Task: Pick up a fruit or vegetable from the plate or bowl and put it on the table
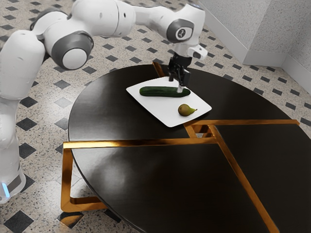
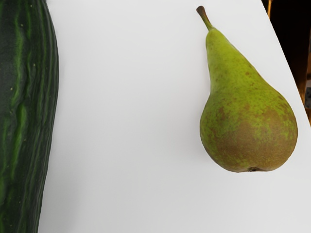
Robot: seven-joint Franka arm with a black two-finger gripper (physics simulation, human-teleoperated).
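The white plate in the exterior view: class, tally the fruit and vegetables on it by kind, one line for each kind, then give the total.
Cucumber: 1
Pear: 1
Total on the plate: 2

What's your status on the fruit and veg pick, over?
Gripper open, over the plate by one cucumber end. Cucumber and pear both on the plate, apart. Nothing visible blocking the pear.
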